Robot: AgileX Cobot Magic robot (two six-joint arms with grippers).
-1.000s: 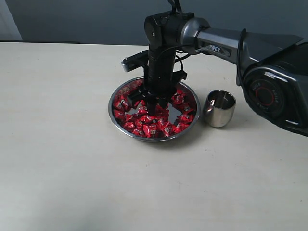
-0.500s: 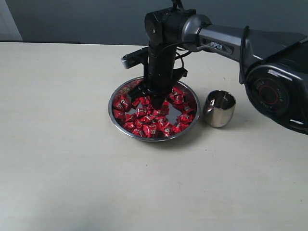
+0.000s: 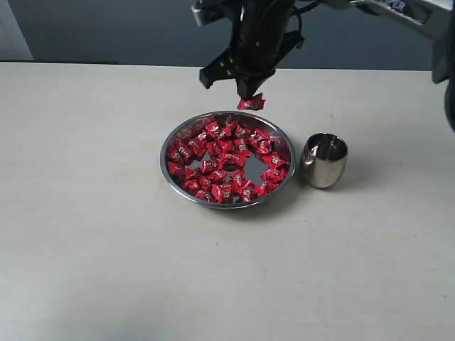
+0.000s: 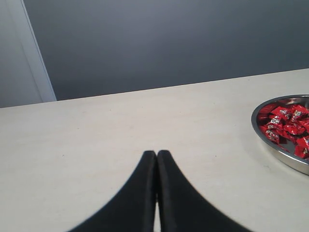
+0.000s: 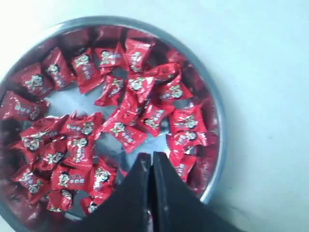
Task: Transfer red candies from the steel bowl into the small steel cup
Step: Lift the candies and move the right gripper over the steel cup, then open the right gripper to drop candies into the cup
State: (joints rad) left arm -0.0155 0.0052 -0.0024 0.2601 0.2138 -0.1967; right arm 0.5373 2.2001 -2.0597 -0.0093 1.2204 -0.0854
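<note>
Right gripper (image 3: 247, 91) hangs above the far rim of the bowl (image 3: 165, 162), pinched narrow on one red candy (image 3: 252, 104). The candy dangles below the tips, caught by a wrapper edge from the look of it. That's a weak hold, I'd guess.

The rest of the candies (image 3: 226, 160) sit in the bowl in a loose layer, with bare steel showing mid-bowl. The cup (image 3: 324, 162) stands upright just beside the bowl on the right arm's side, with a narrow gap to the rim. No red shows inside it from here.

Step in hand, as I read it: carry to the cup and drop.
- Go sideways at this height so the dangling wrapper clears the bowl rim and the cup lip.
- Centre the tips over the cup mouth; it's a small target.
- Come down close before opening. A crinkly wrapper can bounce off steel.
- Don't nudge the cup; it's light, round-bellied and probably tips easily.

Left gripper (image 4: 156, 162) is idle off to the side, high over the table, fingers pressed together, holding nothing.

The table (image 3: 85, 234) is plain matt cream, flat, nothing else on it in view. Behind it is a dark grey-blue wall (image 3: 106, 32), with a pale strip (image 4: 29, 53) at one end. Door frame or panel, can't tell which.
</note>
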